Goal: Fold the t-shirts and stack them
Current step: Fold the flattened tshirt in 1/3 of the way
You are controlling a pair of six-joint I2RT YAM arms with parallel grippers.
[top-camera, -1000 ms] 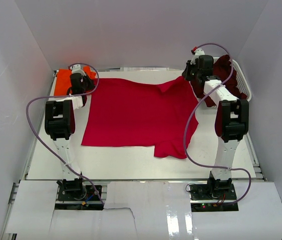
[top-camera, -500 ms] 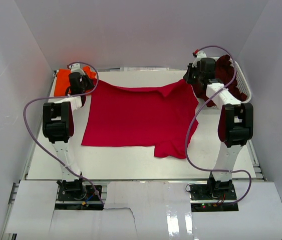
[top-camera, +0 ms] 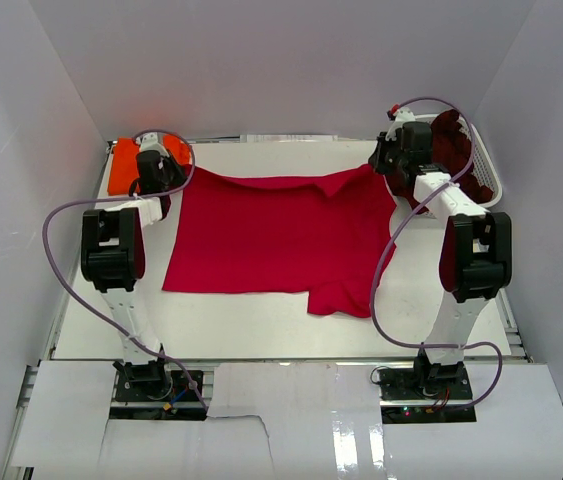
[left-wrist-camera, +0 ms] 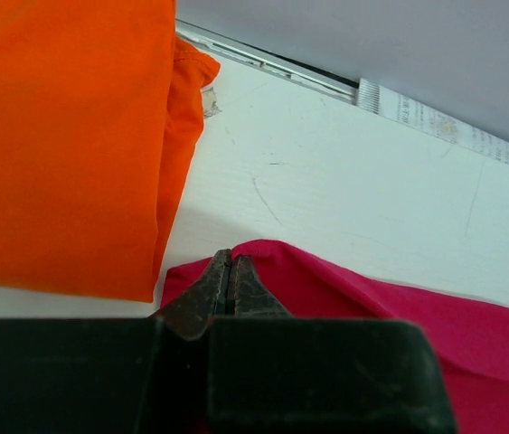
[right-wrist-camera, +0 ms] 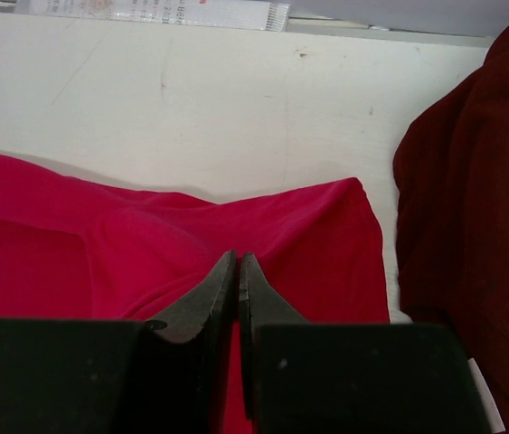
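The white table (top-camera: 261, 330) is seen to carry everything. Most of its middle is covered by the crimson t-shirt (top-camera: 271, 235), which is spread nearly flat, with one sleeve hanging out toward the near right and the far edge sagging slackly between the two arms.

At the far right corner the white lattice basket (top-camera: 490, 170) is found, and the dark maroon t-shirt (top-camera: 453, 140) is heaped in it, spilling over the rim just beside the crimson cloth. At the far left corner the orange t-shirt (top-camera: 121, 168) is laid as a folded block, close to the crimson shirt's far left corner but apart from it in the left wrist view.

The left end effector (left-wrist-camera: 230, 271) is pressed together on the far left corner of the crimson t-shirt, where the cloth is raised into a small ridge around the tips. The right end effector (right-wrist-camera: 237, 268) is clamped on the far right corner of the same shirt, with only a thin slit left between its fingers.
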